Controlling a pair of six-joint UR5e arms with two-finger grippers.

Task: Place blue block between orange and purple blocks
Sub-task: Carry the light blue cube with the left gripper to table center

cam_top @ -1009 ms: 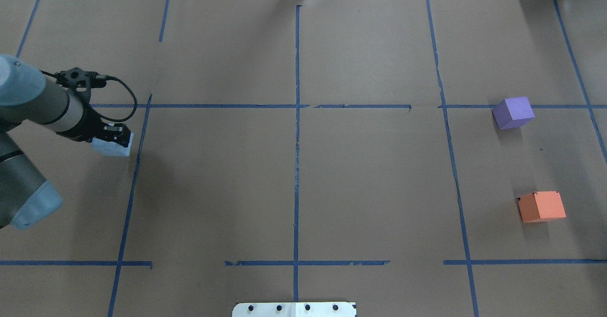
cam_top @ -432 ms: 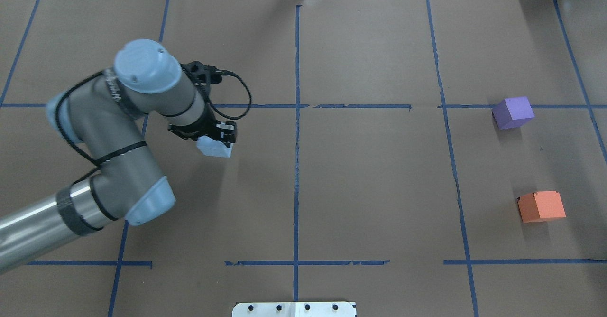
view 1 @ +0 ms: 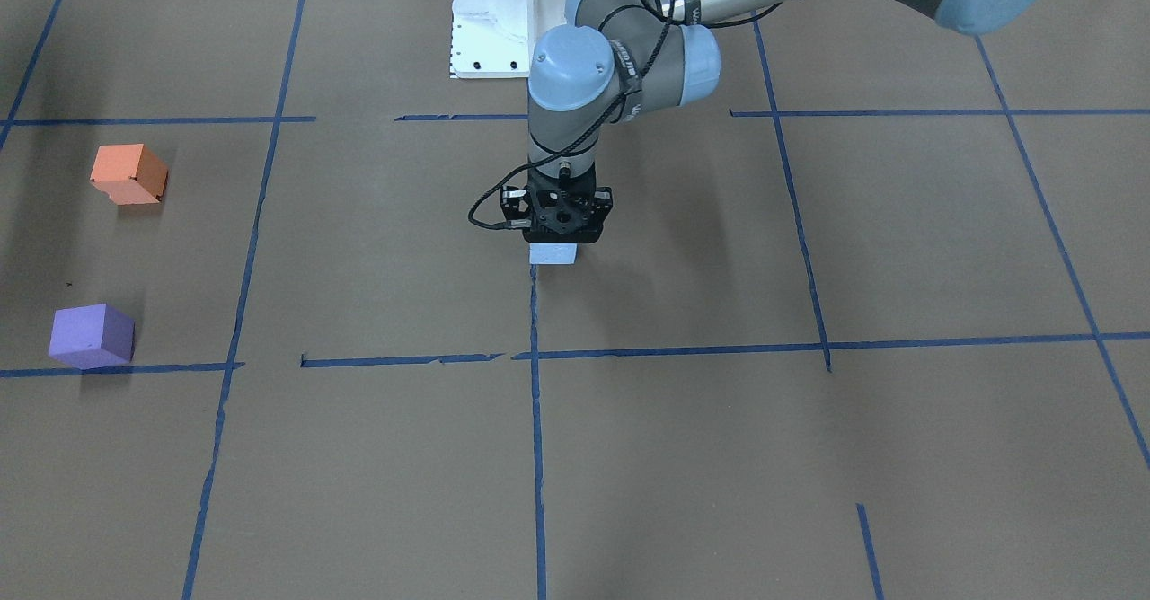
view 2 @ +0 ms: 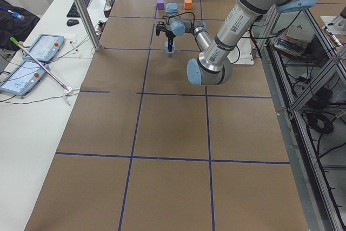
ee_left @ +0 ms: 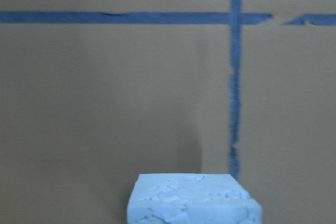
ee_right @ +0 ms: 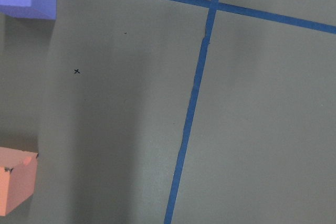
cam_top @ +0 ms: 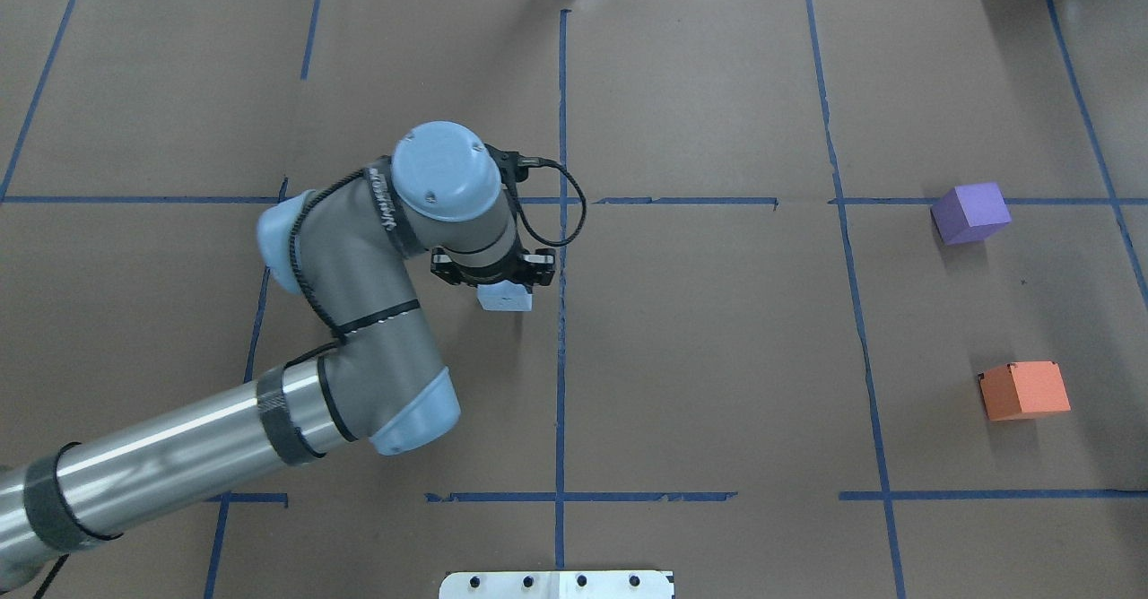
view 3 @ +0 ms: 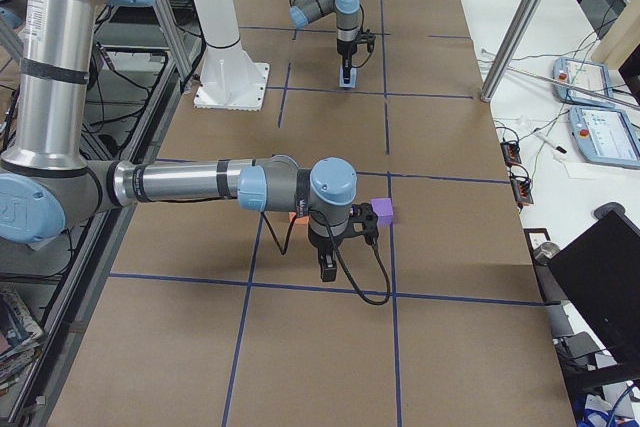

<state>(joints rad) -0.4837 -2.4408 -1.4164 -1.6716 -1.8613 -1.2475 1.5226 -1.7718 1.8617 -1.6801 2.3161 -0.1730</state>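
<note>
Now blue block (cam_top: pixel 503 298) in L fingers (cam_top: pixel 530 282).

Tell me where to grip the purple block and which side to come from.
Probably best to grip the purple block by two opposite side faces, coming straight down from above. It sits flat on the table with its sides free, and the orange block is well apart. It is skewed to the tape lines, so turn the wrist to match.

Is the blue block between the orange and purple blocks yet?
No, the left end effector holds the blue block mid-table, far from the orange block and purple block.
</note>
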